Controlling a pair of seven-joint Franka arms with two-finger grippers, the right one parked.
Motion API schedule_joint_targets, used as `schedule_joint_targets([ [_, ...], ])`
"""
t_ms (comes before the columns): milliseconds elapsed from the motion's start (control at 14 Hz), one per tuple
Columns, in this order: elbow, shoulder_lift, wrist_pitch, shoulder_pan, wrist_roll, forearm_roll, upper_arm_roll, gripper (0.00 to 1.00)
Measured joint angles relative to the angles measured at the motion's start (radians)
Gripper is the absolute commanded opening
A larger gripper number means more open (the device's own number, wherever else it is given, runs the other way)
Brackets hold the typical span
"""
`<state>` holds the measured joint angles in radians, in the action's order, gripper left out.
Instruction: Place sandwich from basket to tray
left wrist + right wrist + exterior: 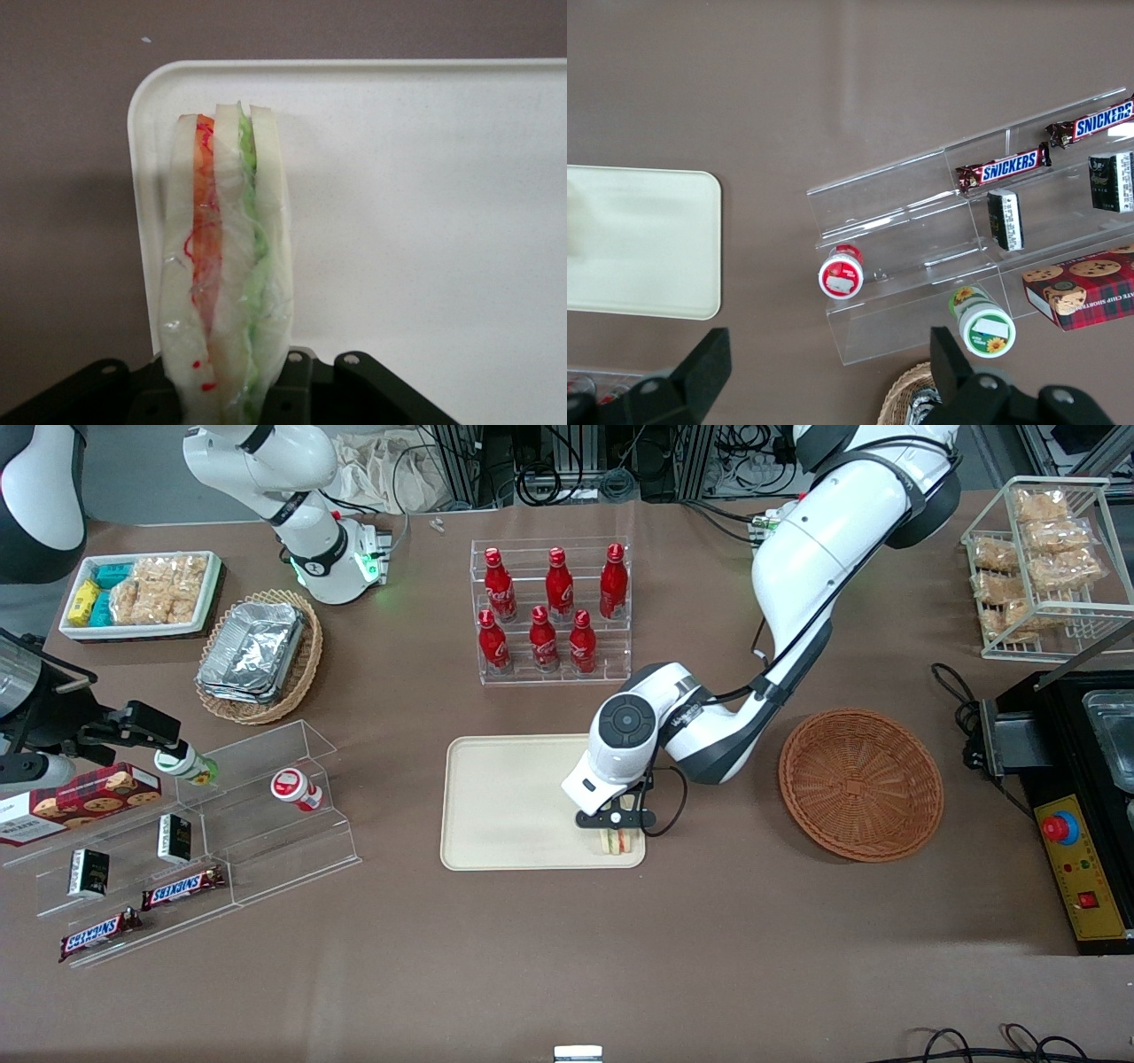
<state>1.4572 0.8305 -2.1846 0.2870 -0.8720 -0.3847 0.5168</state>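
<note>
Tray (505, 806): cream, rectangular, on the brown table; now carries the sandwich at its corner nearest the front camera, toward the basket.
Basket (860, 783): reddish-brown wicker, well apart from the tray, nothing in it.
Gripper (617, 831): pointing straight down over that tray corner, arm reaching in from the basket's direction; closed on the sandwich.
Sandwich (226, 266): wrapped wedge, standing on edge, seemingly on the tray.
Status: transfer nearly complete; release and withdrawal remain.
</note>
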Motion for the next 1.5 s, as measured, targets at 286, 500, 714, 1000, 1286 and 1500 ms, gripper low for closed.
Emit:
schedule_joint_targets([
  [286, -0.001, 0.003, -0.002, 0.000, -0.006, -0.001, 0.000, 0.72],
  [500, -0.004, 0.003, -0.002, 0.000, -0.024, -0.001, 0.000, 0.99],
  [714, -0.016, 0.003, -0.002, 0.000, -0.030, -0.001, 0.000, 0.99],
  [1000, -0.040, -0.023, 0.009, -0.021, -0.041, -0.001, -0.001, 0.99],
  [1286, -0.056, -0.153, 0.161, -0.102, -0.041, 0.004, 0.001, 0.99],
  [1500, -0.049, -0.293, 0.273, -0.185, -0.026, 0.012, 0.001, 0.99],
])
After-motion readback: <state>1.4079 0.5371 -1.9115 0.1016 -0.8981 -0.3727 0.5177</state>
